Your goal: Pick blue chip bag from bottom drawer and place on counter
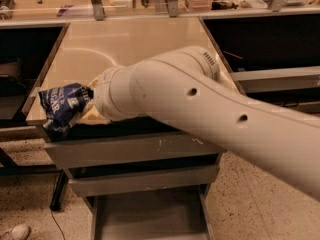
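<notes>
1. Gripper (pixel 86 103) sits at the front-left corner of the counter (pixel 115 44), fingers clamped on the blue chip bag (pixel 61 106).
2. Bag hangs crumpled over the counter's front edge.
3. Bottom drawer (pixel 150 216) stands pulled out below the counter, its grey floor showing.
4. White arm (pixel 210 109) crosses the counter's right side.

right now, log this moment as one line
hand: at counter front-left edge, shut on blue chip bag | placed: not yet | bottom drawer: open

You look down, close over the arm (pixel 210 109) | facing counter (pixel 140 39) | gripper (pixel 86 100) at its front-left edge, clasping blue chip bag (pixel 60 106)
</notes>
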Controlling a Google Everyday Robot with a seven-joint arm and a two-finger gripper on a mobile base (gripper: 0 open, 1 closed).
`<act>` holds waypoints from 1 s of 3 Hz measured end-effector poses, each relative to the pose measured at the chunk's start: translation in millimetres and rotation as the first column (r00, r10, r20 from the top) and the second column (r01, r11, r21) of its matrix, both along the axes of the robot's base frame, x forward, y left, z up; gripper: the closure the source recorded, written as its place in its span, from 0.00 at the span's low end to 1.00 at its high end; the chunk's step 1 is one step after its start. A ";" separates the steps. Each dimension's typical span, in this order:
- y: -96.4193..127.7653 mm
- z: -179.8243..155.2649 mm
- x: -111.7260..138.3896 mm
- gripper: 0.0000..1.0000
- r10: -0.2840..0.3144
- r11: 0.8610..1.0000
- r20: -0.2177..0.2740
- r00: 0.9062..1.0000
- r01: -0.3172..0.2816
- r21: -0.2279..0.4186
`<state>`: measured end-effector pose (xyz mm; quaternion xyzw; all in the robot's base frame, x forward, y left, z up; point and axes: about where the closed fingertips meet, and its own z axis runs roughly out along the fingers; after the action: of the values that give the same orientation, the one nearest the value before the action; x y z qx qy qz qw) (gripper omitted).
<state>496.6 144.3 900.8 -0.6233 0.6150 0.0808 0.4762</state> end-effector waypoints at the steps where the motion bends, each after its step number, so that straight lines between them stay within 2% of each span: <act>1: 5.3 18.8 48.3 1.00 -0.001 1.000 0.014 1.000 0.001 0.020; 3: 29.8 25.4 135.2 1.00 0.020 0.999 -0.018 1.000 -0.019 0.038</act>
<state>631.8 174.1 926.2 -0.6195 0.6115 0.1027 0.4814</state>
